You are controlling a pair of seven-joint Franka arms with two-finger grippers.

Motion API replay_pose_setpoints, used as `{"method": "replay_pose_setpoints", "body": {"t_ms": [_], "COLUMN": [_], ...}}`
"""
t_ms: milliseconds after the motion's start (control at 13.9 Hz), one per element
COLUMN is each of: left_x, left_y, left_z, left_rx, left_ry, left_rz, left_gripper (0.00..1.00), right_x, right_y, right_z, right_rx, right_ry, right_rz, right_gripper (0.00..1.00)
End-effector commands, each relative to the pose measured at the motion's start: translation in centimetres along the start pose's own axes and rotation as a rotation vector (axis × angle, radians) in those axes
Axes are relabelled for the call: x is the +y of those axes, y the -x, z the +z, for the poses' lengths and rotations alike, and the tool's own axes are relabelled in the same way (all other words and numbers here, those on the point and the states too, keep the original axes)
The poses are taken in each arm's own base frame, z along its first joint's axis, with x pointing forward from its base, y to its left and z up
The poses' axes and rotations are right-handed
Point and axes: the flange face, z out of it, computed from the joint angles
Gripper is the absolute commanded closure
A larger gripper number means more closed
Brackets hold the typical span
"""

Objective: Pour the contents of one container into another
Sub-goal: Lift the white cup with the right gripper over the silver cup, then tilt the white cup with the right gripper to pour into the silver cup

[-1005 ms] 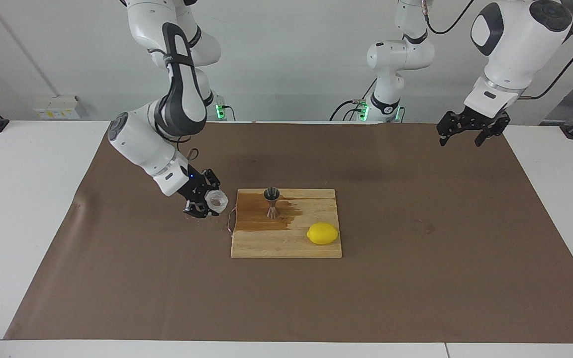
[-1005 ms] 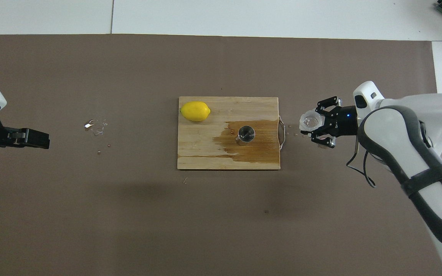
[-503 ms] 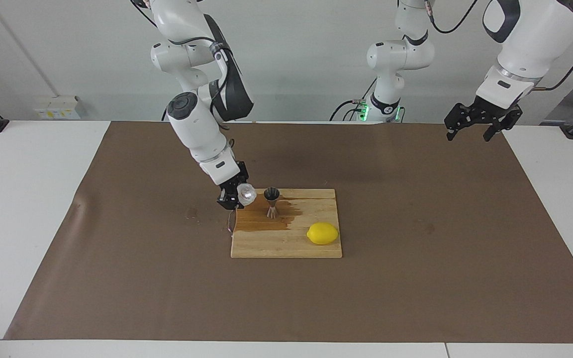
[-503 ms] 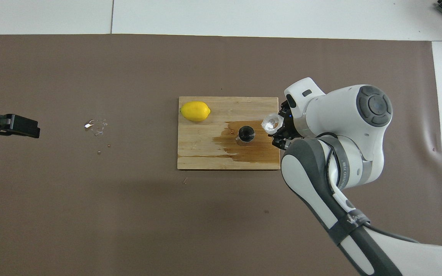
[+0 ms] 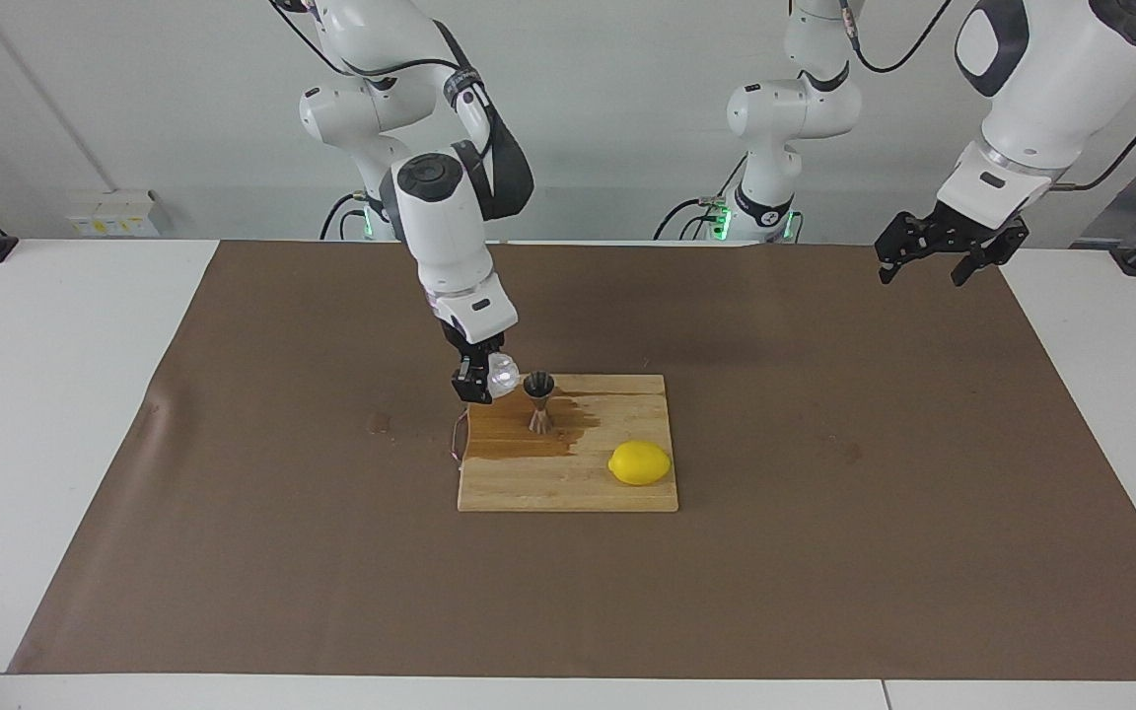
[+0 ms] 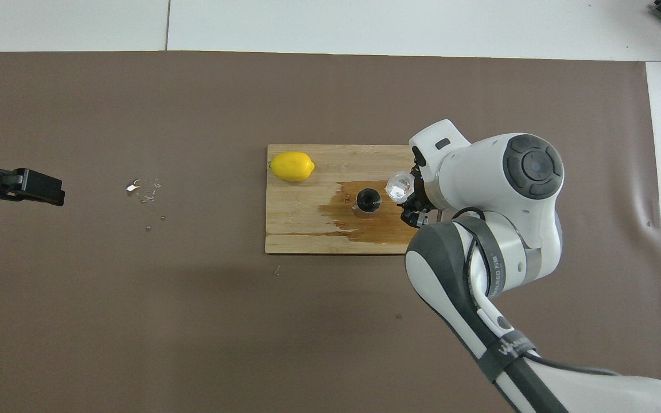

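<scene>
The steel hourglass jigger (image 5: 538, 400) stands upright on the wooden cutting board (image 5: 568, 488), on a dark wet patch; it also shows in the overhead view (image 6: 368, 201). My right gripper (image 5: 482, 380) is shut on the small translucent white cup (image 5: 501, 375) and holds it tipped on its side, mouth toward the jigger, just above the board next to the jigger's rim. In the overhead view the cup (image 6: 398, 187) sits right beside the jigger, with the right gripper (image 6: 413, 202) partly hidden under the arm. My left gripper (image 5: 933, 260) waits open in the air over the mat's left-arm end.
A yellow lemon (image 5: 640, 462) lies on the board's corner farther from the robots, toward the left arm's end (image 6: 291, 166). Water drops (image 6: 144, 188) lie on the brown mat toward the left arm's end. A damp spot (image 5: 376, 424) marks the mat beside the board.
My right arm swung the cup from over the mat beside the board to the jigger's rim and straightened up over it. The left gripper shifted only slightly.
</scene>
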Motion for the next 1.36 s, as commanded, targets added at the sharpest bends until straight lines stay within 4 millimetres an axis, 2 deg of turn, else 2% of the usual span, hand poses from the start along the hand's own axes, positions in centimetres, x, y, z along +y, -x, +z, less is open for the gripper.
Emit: {"method": "replay_pose_setpoints", "body": {"t_ms": [0, 144, 215, 359, 431, 646, 790, 1293], "left_x": [-0.3, 0.3, 0.6, 0.6, 0.6, 0.9, 0.3, 0.1], "left_y": [0.2, 0.0, 0.1, 0.2, 0.3, 0.4, 0.5, 1.0], "left_z": [-0.7, -1.2, -1.2, -1.3, -1.2, -1.6, -1.5, -1.2], "left_rx": [0.006, 0.021, 0.015, 0.014, 0.003, 0.003, 0.004, -0.015], "left_ry": [0.024, 0.082, 0.082, 0.080, 0.076, 0.014, 0.018, 0.019], "left_rz": [-0.005, 0.003, 0.009, 0.009, 0.010, 0.019, 0.005, 0.002], "left_gripper": [0.00, 0.00, 0.00, 0.00, 0.00, 0.00, 0.00, 0.00], "right_x": [-1.1, -1.2, -1.7, -1.8, -2.3, -2.6, -2.7, -3.1], "right_y": [-0.9, -1.0, -1.7, -1.8, -2.5, -2.8, -2.8, -3.4], "right_z": [-1.0, -1.1, -1.3, -1.4, -1.6, -1.5, -1.5, -1.2], "right_rx": [-0.065, -0.093, -0.101, -0.135, -0.135, -0.136, -0.139, -0.155], "right_ry": [0.035, 0.058, 0.068, 0.100, 0.108, 0.110, 0.111, 0.125], "right_rz": [-0.020, -0.030, -0.050, -0.052, -0.051, -0.050, -0.052, -0.074], "right_gripper": [0.83, 0.83, 0.83, 0.83, 0.83, 0.83, 0.83, 0.83]}}
